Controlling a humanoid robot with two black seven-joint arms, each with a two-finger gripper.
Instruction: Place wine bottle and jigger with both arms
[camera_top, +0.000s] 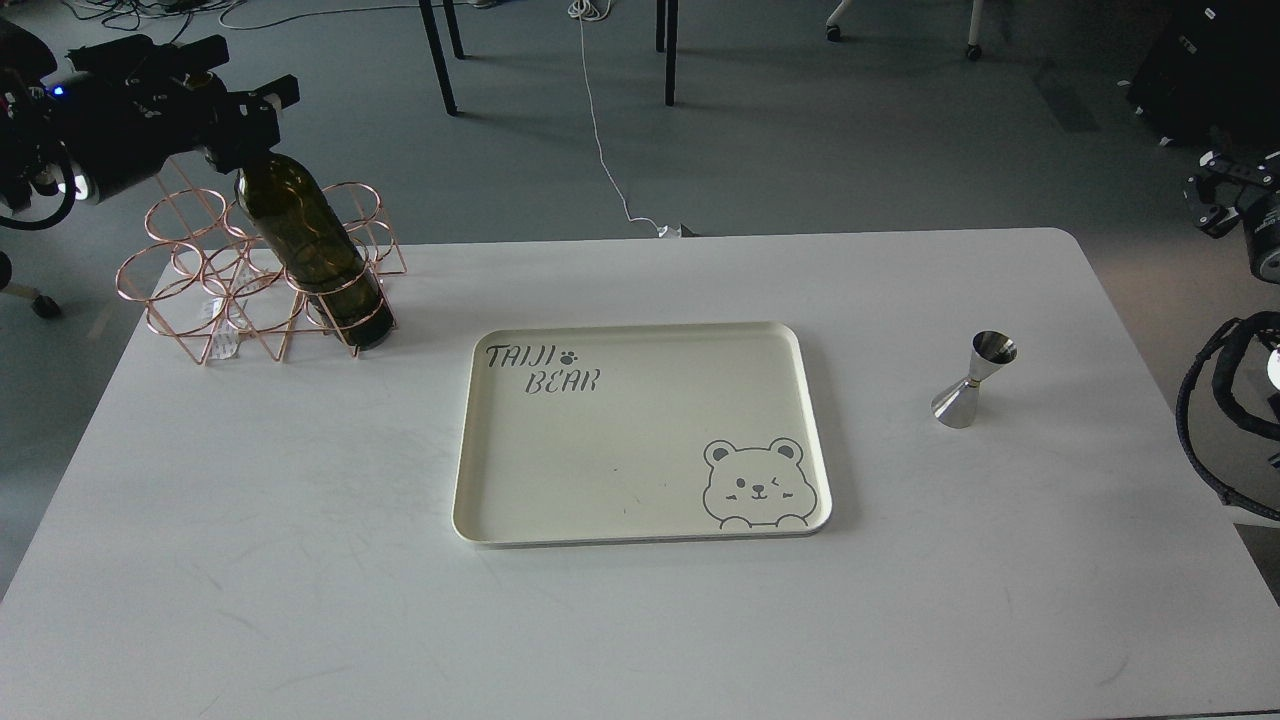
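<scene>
Claw of the left arm (245, 110): sits at 10 o'clock of the view, its black fingers pinching the top of the wine bottle (312, 258) at the neck, which is hidden behind the fingers.

Wine bottle: dark olive-green glass, no label, tilted so the top leans toward 11 o'clock and the base points toward 5 o'clock. The lower body sits inside a ring of the wire rack (230, 275); the base is at the rack's front right corner. Whether the base touches the table cannot be told.

Wire rack: rose-gold, made of linked rings, standing on the table (300, 600) at its far left corner.

Tray (640, 335): cream, rectangular with rounded corners, at the middle of the table, just to the 4 o'clock side of the bottle's base and apart from it. It is printed with "TAIJI BEAR" at its 10 o'clock corner and a winking bear at its 5 o'clock corner.

Jigger (972, 380): shiny steel double cone, upright on the table at 3 o'clock of the tray, well apart from the tray.

Claw of the right arm (1215, 190): at the view's 2 o'clock edge, beyond the table's edge and well apart from the jigger. It is seen dark and partly cut off, so its state cannot be told.

Table: white with rounded corners.
</scene>
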